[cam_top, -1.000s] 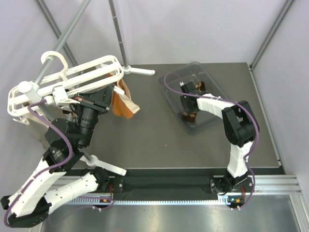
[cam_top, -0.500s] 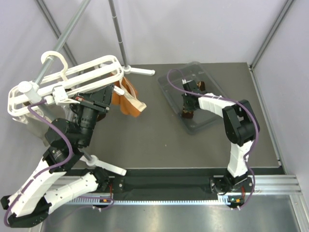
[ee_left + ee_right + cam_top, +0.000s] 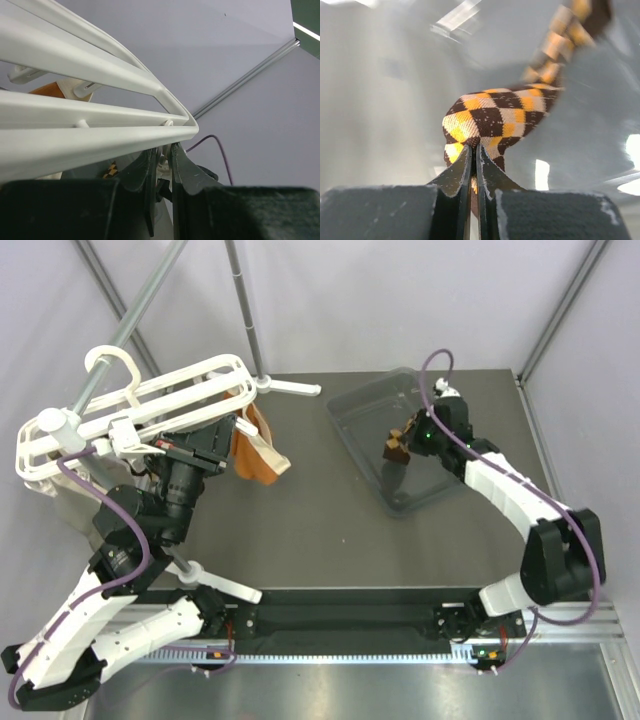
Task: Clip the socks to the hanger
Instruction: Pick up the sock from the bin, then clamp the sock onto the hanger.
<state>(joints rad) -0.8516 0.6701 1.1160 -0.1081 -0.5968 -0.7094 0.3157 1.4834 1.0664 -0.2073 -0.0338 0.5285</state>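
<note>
Currently | we log right gripper jaws clamped on one sock over the tray | left gripper jaws nearly closed, pinching a hanger part.

1. One sock, brown-and-tan diamonds on a dark brown ground, is bunched and folded where the right gripper pinches it, lifted above the desk, its free end trailing away
2. The hanger, a white plastic frame with long cross bars, hangs tilted at the far left, hook uppermost
3. A scrap of matching diamond pattern shows beneath its bars
</note>
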